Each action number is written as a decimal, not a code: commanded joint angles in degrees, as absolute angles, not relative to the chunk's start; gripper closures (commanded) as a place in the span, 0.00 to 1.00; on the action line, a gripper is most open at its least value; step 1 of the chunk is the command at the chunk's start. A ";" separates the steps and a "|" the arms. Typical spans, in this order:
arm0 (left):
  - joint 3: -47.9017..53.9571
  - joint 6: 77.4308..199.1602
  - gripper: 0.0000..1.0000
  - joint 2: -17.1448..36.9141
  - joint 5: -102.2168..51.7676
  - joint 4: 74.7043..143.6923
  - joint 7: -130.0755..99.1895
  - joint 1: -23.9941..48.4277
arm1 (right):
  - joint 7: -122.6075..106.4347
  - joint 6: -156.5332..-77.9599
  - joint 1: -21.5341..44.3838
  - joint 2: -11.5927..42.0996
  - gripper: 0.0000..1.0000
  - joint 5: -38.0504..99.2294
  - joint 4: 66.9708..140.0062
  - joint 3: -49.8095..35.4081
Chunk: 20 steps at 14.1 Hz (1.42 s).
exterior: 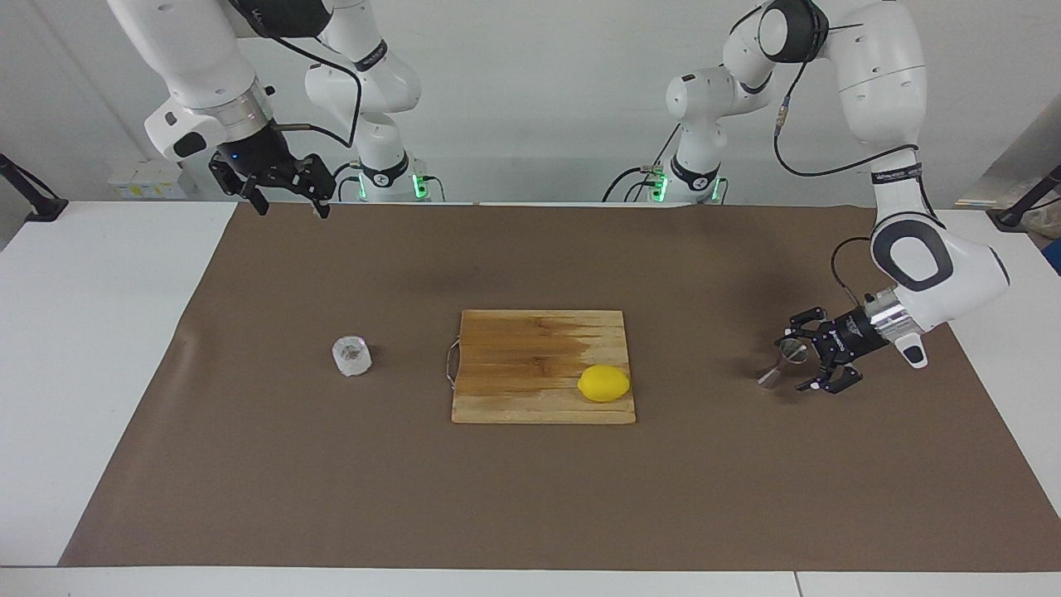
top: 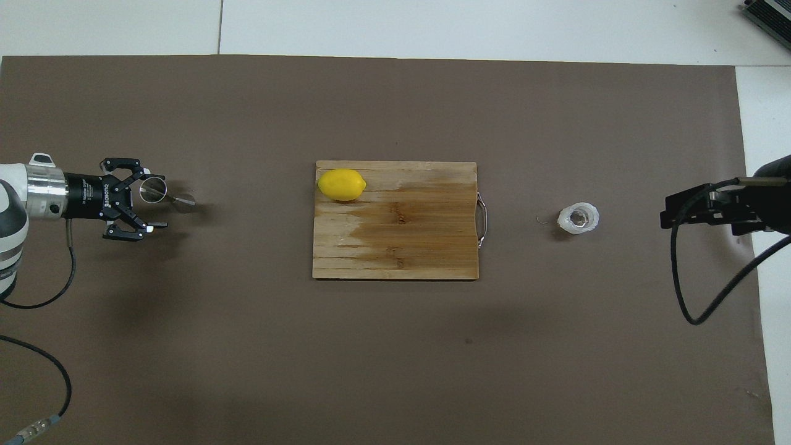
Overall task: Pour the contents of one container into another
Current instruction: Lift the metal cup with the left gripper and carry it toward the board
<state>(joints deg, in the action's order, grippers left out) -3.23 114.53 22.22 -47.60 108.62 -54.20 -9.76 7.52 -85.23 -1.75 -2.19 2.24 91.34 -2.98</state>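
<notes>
The left gripper (exterior: 808, 365), fingers spread, flanks the small silver hourglass jigger (exterior: 783, 362), likely to pick it up; the right gripper (exterior: 286, 199), open, waits high above the textured clear glass tumbler (exterior: 351, 356).

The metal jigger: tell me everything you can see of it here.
The jigger is a small silver metal measure, hourglass-shaped, two cones joined at a narrow waist. It stands upright, its open mouth facing up, and the left gripper's open fingers reach around its upper cone; whether they touch it cannot be told. It sits on the brown mat at the left arm's end of the table, apart from the cutting board.
</notes>
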 commanded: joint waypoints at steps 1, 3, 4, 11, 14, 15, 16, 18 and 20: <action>-3.87 114.96 0.00 18.73 -53.59 114.25 -49.68 -9.32 | 8.61 -85.17 -2.64 -2.29 0.00 3.69 91.41 -3.60; -3.87 115.40 0.00 18.54 -55.89 114.87 -48.52 -9.58 | 8.61 -85.17 -2.64 -2.29 0.00 3.69 91.41 -3.60; -3.95 115.57 0.00 18.54 -57.29 114.87 -48.60 -9.67 | 8.61 -85.17 -2.64 -2.29 0.00 3.69 91.41 -3.60; -3.96 116.28 1.00 18.63 -62.48 113.73 -48.52 -11.60 | 8.61 -85.17 -2.64 -2.29 0.00 3.69 91.41 -3.60; -3.96 114.88 1.00 17.94 -64.95 112.50 -48.60 -12.39 | 8.61 -85.17 -2.64 -2.29 0.00 3.69 91.41 -3.60; -3.87 114.70 1.00 16.62 -65.13 112.59 -48.52 -12.04 | 8.61 -85.17 -2.64 -2.29 0.00 3.69 91.41 -3.60; -3.87 114.78 1.00 15.05 -65.13 112.76 -49.04 -11.17 | 8.61 -85.17 -2.64 -2.29 0.00 3.69 91.41 -3.60; -3.78 115.14 1.00 12.14 -65.21 113.46 -49.48 -8.27 | 8.61 -85.17 -2.64 -2.29 0.00 3.69 91.41 -3.60; -3.78 114.70 1.00 11.78 -65.74 113.91 -50.18 -8.61 | 8.61 -85.17 -2.64 -2.29 0.00 3.69 91.41 -3.60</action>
<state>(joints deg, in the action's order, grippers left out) -3.17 115.15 13.58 -64.27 111.98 -50.03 -9.02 7.52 -85.23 -1.75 -2.19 2.24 91.34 -2.98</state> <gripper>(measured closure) 0.762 0.000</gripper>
